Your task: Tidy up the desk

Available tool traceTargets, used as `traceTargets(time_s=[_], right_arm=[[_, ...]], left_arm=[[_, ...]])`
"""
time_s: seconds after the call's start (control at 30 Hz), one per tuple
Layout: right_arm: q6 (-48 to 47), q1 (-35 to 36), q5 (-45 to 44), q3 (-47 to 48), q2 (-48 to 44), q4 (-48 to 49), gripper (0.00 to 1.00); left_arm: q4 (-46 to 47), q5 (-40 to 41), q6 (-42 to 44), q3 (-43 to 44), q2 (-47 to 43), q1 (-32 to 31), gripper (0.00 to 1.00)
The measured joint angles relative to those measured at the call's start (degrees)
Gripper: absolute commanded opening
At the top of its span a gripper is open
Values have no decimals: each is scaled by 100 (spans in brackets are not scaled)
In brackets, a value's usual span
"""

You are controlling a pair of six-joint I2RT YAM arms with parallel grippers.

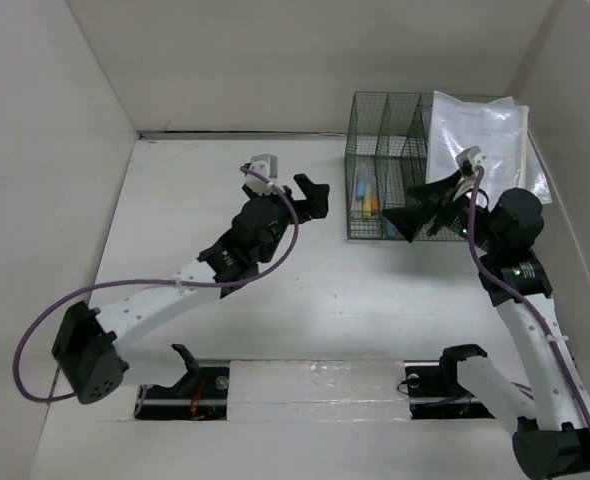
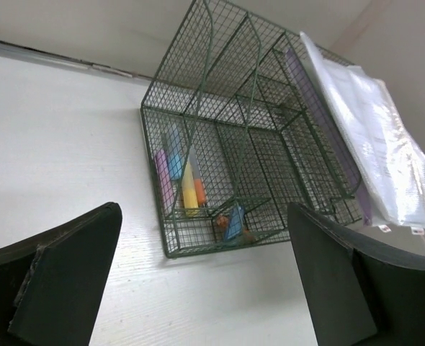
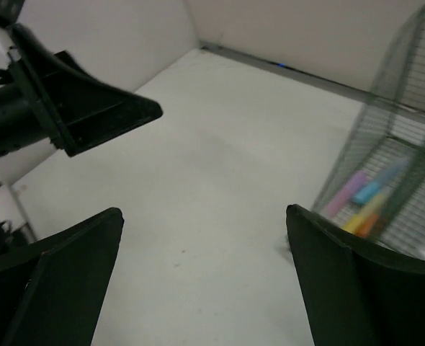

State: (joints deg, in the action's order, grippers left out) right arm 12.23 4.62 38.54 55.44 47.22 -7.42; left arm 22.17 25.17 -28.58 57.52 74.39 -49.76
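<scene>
The white desk [image 1: 275, 300] is bare between the arms; it also shows in the left wrist view [image 2: 54, 144] and the right wrist view [image 3: 220, 144]. My left gripper [image 1: 310, 195] is open and empty, hovering above the desk left of the green wire-mesh organizer [image 1: 385, 165], jaws wide apart [image 2: 204, 238]. My right gripper [image 1: 415, 215] is open and empty at the organizer's front edge, facing left over the desk [image 3: 202, 216]. The left gripper's fingers [image 3: 90, 108] show in the right wrist view.
The organizer [image 2: 256, 144] holds coloured markers [image 1: 363, 195] [image 2: 184, 180] in its left compartment and a small blue and orange item [image 2: 233, 222] at the front. A clear sleeve of papers [image 1: 480, 140] [image 2: 378, 137] leans in its right side. White walls surround the desk.
</scene>
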Motion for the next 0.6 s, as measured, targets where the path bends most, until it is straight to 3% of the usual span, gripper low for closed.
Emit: traceTargets(time_s=[0.13, 0.37, 0.6], right_arm=[[-57, 933, 511, -192, 24, 181, 100], [-345, 2406, 417, -715, -160, 341, 100], [-564, 3167, -175, -1056, -20, 339, 100]], left_arm=[[-116, -35, -74, -931, -1331, -2, 99], [-951, 319, -461, -1862, -3832, -2, 99], [-1615, 691, -752, -2391, -5012, -2, 99]])
